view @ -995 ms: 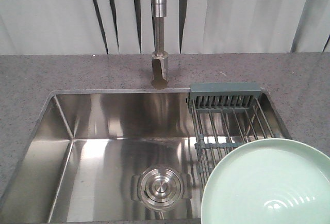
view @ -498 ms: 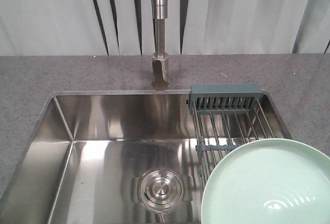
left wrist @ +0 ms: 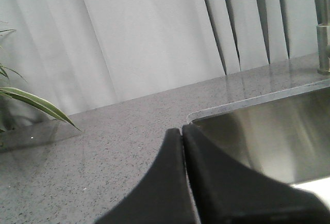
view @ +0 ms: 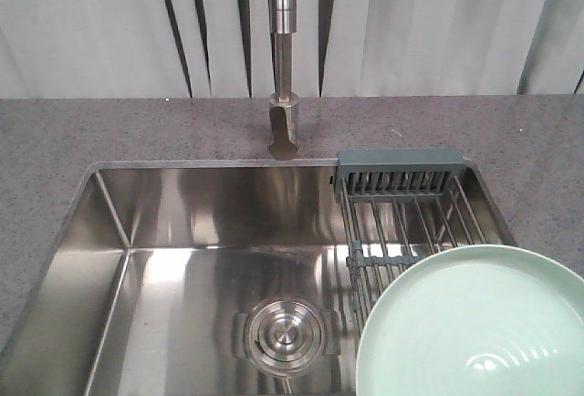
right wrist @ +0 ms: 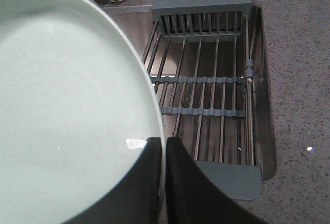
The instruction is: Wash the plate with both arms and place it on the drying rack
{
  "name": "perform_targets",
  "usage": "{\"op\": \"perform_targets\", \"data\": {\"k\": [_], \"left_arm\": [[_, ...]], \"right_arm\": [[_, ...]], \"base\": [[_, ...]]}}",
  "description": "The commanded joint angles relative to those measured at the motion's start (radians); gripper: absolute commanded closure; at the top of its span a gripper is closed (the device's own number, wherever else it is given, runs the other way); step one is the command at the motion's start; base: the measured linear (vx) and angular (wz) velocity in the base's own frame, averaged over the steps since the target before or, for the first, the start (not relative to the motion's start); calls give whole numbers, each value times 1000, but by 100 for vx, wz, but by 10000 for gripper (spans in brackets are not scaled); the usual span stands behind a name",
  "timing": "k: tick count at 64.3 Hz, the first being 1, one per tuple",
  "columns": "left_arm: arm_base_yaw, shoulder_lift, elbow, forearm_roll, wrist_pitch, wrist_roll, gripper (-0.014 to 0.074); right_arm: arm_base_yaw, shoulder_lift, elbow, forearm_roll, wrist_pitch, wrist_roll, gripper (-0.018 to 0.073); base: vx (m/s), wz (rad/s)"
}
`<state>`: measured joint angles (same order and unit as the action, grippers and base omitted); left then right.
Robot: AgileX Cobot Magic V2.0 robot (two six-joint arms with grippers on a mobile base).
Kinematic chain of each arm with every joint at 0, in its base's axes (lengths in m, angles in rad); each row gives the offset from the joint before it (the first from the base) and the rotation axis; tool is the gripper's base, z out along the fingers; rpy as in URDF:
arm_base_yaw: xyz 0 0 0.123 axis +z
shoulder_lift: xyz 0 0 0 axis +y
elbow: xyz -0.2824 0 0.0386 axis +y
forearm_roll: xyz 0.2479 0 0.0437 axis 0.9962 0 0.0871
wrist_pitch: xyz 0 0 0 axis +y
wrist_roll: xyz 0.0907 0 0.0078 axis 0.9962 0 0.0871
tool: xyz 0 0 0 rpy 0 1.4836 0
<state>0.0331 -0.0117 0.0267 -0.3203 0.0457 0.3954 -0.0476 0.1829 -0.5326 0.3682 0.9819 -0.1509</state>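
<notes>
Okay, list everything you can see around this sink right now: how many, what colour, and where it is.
round pale mint-green plate: one, mint green, over the rack's near end
steel-wire drying rack with grey-green plastic bars: one, steel and grey-green, across the sink's right end
shiny stainless-steel sink basin: one, silver, set into the countertop
round steel drain strainer: one, silver, basin floor
steel faucet: one, silver, behind the basin
speckled grey stone countertop: one, grey, around the sink
pale pleated curtain: one, off-white, behind the counter
green plant leaves: a few, green, left edge of the left wrist view
left gripper: one, black, shut, empty, near the sink's edge
right gripper: one, black, shut on the plate's rim
</notes>
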Motion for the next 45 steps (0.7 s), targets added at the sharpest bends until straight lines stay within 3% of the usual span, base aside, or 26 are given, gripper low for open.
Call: {"op": "perform_targets", "data": {"k": [1,20,24,36,45], "left_arm": [[0,-15,-26,-2,-70,-9,603],[0,-15,-26,-15,-70,-21,603],[0,-15,-26,-46,-70,-61,603],[0,-15,-26,-250,-70,-318,603],[0,-15,-26,-276,-70,-369,603]], "right_arm": [[-4,14,-24,17,-67,-2,561],[-4,14,-24,17,-67,-2,561],[-4,14,-24,17,-67,-2,561],[-4,14,-24,17,-67,-2,561],[-4,14,-24,17,-67,-2,561]], "base": [[0,0],[0,0],[0,0],[0,0],[0,0]]}}
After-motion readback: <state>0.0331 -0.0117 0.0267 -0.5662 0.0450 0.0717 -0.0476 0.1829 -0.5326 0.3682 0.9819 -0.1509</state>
